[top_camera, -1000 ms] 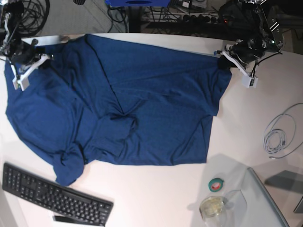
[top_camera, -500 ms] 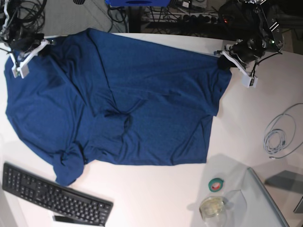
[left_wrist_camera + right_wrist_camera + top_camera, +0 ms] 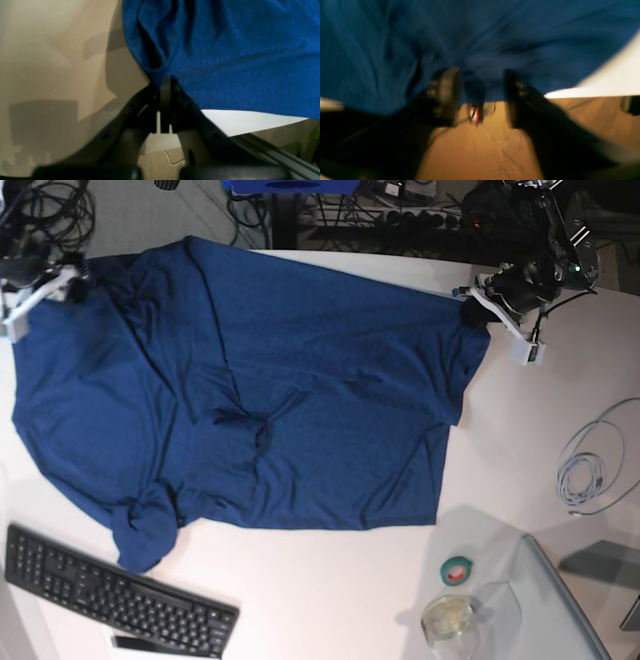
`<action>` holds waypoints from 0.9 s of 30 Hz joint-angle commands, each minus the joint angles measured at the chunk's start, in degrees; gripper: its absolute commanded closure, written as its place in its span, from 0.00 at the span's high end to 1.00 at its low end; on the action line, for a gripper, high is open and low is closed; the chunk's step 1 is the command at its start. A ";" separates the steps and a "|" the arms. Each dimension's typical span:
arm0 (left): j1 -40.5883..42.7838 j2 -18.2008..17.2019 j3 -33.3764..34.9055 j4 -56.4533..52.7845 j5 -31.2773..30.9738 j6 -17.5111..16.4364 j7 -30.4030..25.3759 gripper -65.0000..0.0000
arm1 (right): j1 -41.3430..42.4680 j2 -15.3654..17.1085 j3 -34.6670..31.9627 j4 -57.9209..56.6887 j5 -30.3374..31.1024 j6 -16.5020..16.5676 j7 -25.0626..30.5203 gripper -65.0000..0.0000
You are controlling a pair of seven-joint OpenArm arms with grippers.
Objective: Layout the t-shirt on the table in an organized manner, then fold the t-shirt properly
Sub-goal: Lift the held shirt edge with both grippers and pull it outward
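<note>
The navy-blue t-shirt (image 3: pixel 300 380) lies spread over most of the white table (image 3: pixel 330 580), with creases near its middle and a bunched sleeve at the front left. My left gripper (image 3: pixel 470 310) is at the shirt's far right corner. In the left wrist view it (image 3: pixel 166 82) is shut on the cloth edge (image 3: pixel 237 50) above the table (image 3: pixel 237 121). My right gripper (image 3: pixel 72 277) is at the shirt's far left corner. In the blurred right wrist view its fingers (image 3: pixel 447 92) stand apart, with the cloth's edge (image 3: pixel 470 32) between them.
A black keyboard (image 3: pixel 110 595) lies at the front left, just below the bunched sleeve. A green tape roll (image 3: pixel 458 570), a glass jar (image 3: pixel 450 617) and a clear tray (image 3: pixel 565 600) are at the front right. A white cable coil (image 3: pixel 590 465) lies at the right.
My right gripper has moved toward the far left edge, drawing the shirt's corner with it and flattening the left side. Its fingers now stand apart. The left gripper has stayed put.
</note>
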 commanded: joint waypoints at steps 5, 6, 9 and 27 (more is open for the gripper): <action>-0.06 -0.63 -0.41 0.71 -0.80 -0.34 -0.48 0.00 | 4.10 -0.91 15.77 -3.64 0.15 0.56 1.79 0.66; -0.06 -0.63 -0.41 0.71 -0.80 -0.34 -0.48 0.00 | 4.80 0.06 16.65 -6.27 0.15 0.92 1.97 0.66; -0.06 -0.54 -0.23 0.71 -0.80 -0.34 -0.48 0.00 | 7.70 3.23 16.65 -16.65 0.15 4.52 2.14 0.66; -0.06 -0.54 -0.05 0.71 -0.80 -0.34 -0.40 0.00 | 9.55 3.31 8.56 -26.58 0.50 11.91 2.05 0.65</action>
